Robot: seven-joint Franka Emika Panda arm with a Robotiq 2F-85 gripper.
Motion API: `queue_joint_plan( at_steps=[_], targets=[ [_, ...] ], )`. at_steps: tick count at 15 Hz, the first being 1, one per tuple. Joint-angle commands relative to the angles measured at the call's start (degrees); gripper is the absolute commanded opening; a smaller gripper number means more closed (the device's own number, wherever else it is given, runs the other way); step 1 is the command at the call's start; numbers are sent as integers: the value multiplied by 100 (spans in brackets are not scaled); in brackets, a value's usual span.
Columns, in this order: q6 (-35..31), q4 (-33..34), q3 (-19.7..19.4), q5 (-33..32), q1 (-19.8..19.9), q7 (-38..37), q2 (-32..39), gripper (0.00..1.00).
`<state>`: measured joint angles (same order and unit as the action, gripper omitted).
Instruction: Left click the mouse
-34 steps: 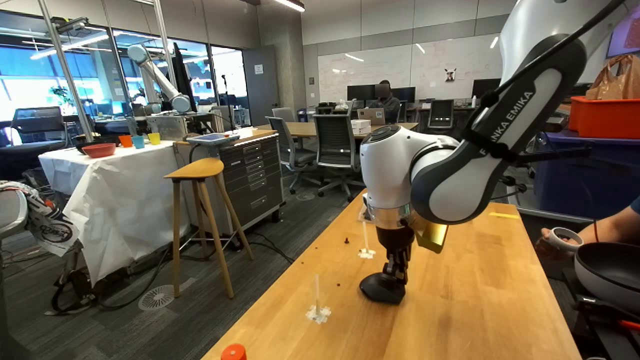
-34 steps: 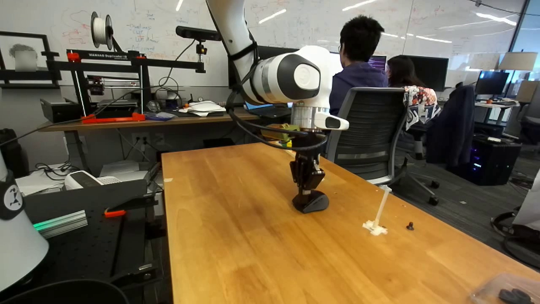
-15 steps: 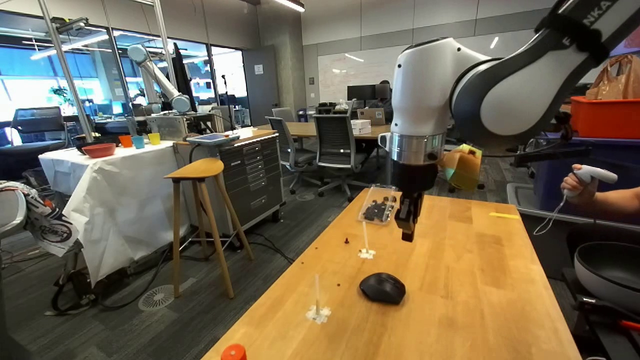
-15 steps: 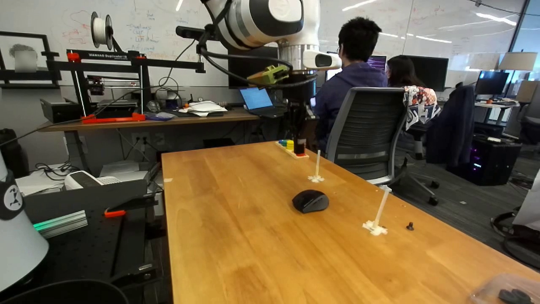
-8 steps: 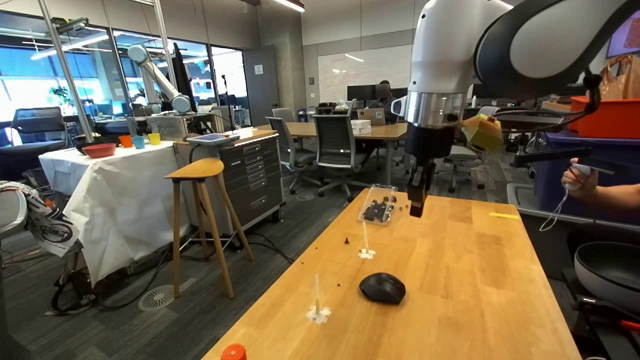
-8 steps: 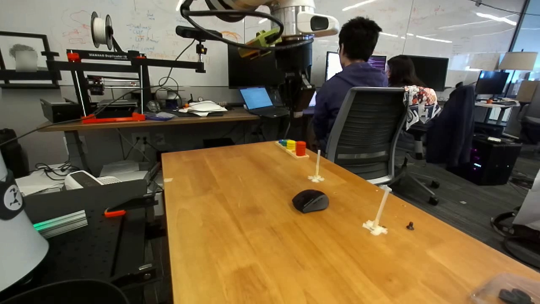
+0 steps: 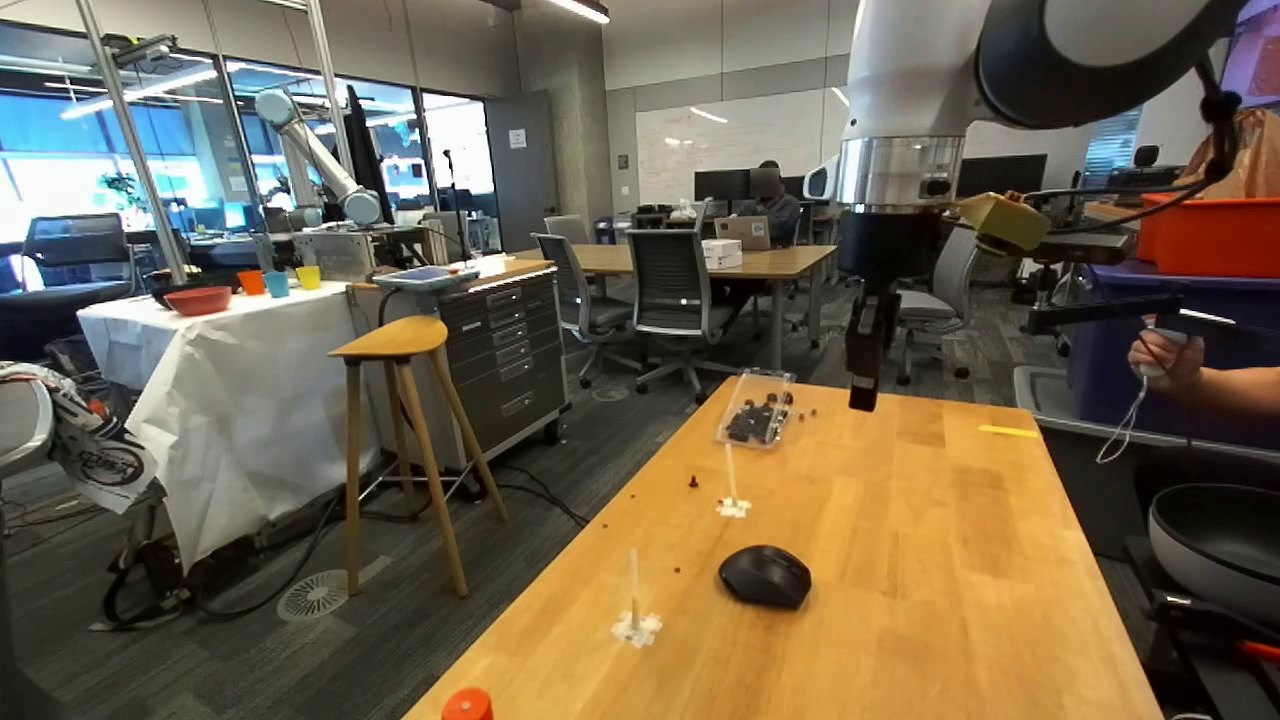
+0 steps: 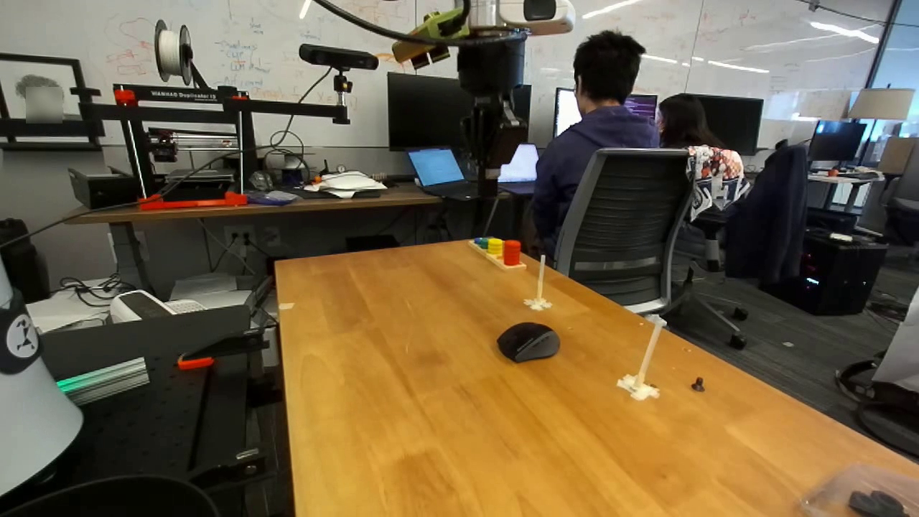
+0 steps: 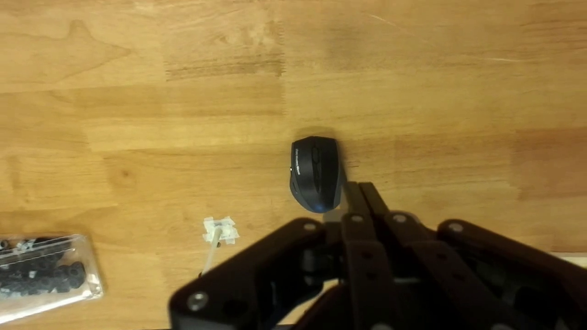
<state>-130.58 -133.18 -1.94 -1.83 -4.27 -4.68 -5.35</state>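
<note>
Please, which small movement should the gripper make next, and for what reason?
Probably the gripper should ease slightly higher, then stop, leaving the mouse alone. Earlier it was down at the mouse; now it hangs shut and well clear above the table, so the press seems done. Whether a click registered, the pictures do not show.

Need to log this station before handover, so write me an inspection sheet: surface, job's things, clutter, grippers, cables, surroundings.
Surface: wooden table, yellow strip on it.
Job's things: black mouse, flat on the table.
Clutter: two taped-down rods; clear tray of dark bits; coloured stacking toy.
Grippers: gripper shut, nothing seen in it, raised, apart from the mouse.
Cables: black cable curving through the air near the gripper.
Surroundings: person's hand beside the table; chair beyond its edge; two people, backs to the camera.
</note>
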Motion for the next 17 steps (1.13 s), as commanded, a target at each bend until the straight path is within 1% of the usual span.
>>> queue_joint_plan(
  at_steps=[1,3,5,9,10,12,14,17],
  targets=[
    [478,-85,66,347,116,459,-302,37],
    [887,-61,36,597,111,770,-340,51],
    [1174,-77,29,671,134,949,-385,67],
    [1709,-31,29,729,191,940,-455,97],
    [1427,0,82,576,187,808,-252,79],
    [1548,0,79,578,198,809,-289,95],
    [1573,0,78,578,199,810,-303,98],
    [1579,0,78,578,200,810,-303,97]
  ],
)
